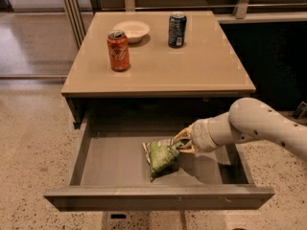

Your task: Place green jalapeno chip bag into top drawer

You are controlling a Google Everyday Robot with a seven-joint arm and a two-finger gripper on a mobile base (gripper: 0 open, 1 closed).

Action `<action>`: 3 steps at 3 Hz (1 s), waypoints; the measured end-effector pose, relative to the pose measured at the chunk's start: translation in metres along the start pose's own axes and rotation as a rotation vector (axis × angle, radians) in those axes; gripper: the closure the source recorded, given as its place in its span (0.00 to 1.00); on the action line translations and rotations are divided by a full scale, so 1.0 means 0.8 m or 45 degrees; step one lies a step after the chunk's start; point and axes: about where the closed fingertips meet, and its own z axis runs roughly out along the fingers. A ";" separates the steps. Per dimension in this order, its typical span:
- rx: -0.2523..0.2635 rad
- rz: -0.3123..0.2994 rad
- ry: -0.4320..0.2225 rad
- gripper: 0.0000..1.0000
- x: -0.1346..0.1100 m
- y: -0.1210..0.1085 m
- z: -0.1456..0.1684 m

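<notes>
The green jalapeno chip bag (161, 157) lies crumpled on the grey floor of the open top drawer (115, 164), near the middle. My gripper (179, 143) reaches into the drawer from the right on a white arm. Its fingers (182, 134) are opening at the bag's upper right end. The bag's lower part rests on the drawer floor.
On the tan table top (201, 66) stand an orange-red can (118, 50), a dark blue can (177, 29) and a shallow white bowl (131, 30). The drawer's front panel (158, 197) juts toward the camera. Speckled floor lies to the left.
</notes>
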 end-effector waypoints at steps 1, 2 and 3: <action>0.000 0.000 0.000 0.50 0.000 0.000 0.000; 0.000 0.000 0.000 0.27 0.000 0.000 0.000; 0.000 0.000 0.000 0.04 0.000 0.000 0.000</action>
